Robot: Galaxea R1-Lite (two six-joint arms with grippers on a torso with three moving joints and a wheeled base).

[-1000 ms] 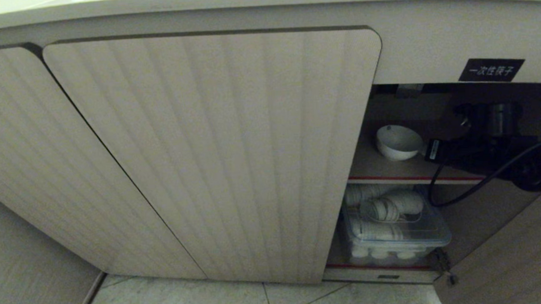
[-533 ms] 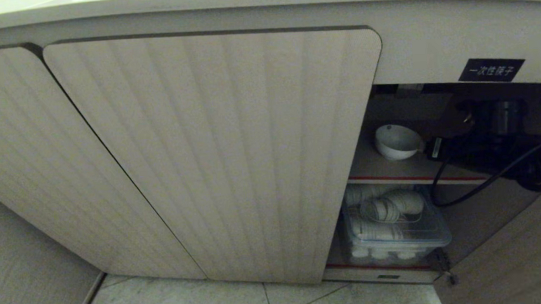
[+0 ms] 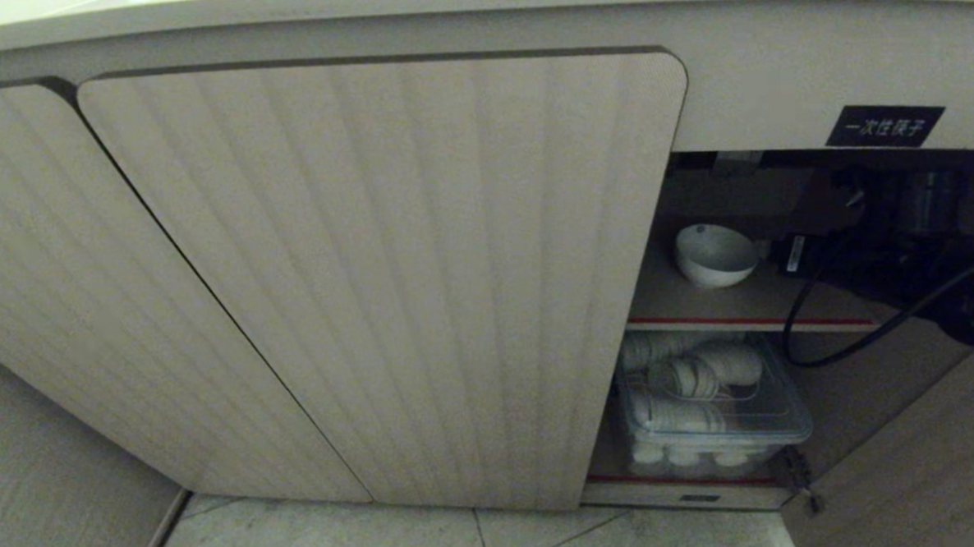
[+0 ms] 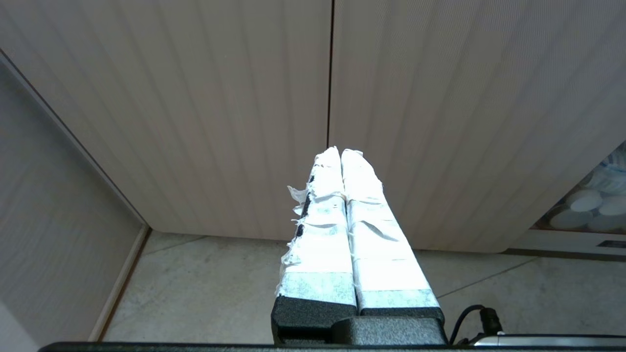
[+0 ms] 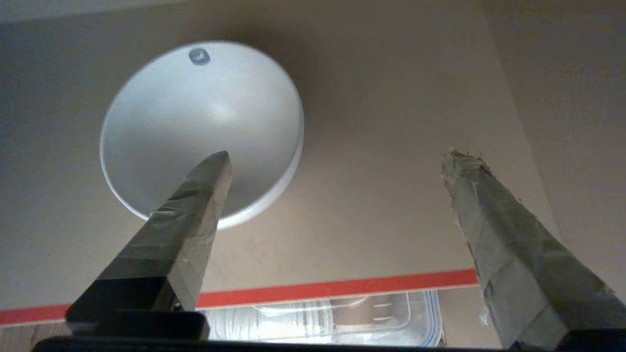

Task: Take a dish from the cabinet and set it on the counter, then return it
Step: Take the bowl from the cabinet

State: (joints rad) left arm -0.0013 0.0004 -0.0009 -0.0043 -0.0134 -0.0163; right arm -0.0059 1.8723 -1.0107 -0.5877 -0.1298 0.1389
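Note:
The dish [image 3: 715,255], a small white bowl, stands upright on the upper shelf [image 3: 702,307] inside the open cabinet [image 3: 388,269]. My right gripper [image 5: 340,156] is open just in front of the shelf. One taped finger [image 5: 195,220] overlaps the dish [image 5: 195,112] and the other finger [image 5: 494,220] stands far to its side; nothing is held. In the head view the right arm [image 3: 881,256] reaches into the cabinet from the right. My left gripper [image 4: 340,152] is shut on nothing, parked low before the closed doors. The counter [image 3: 442,0] shows only as its front edge along the top.
A clear plastic box [image 3: 711,416] of white cups fills the lower shelf. The cabinet's right door [image 3: 915,468] stands open beside the arm. A black cable [image 3: 860,335] loops below the wrist. A black label [image 3: 885,126] sits above the opening. Floor tiles [image 3: 466,546] lie below.
My right gripper has opened wide and risen a little. The dish stays on the shelf. The left arm has not moved.

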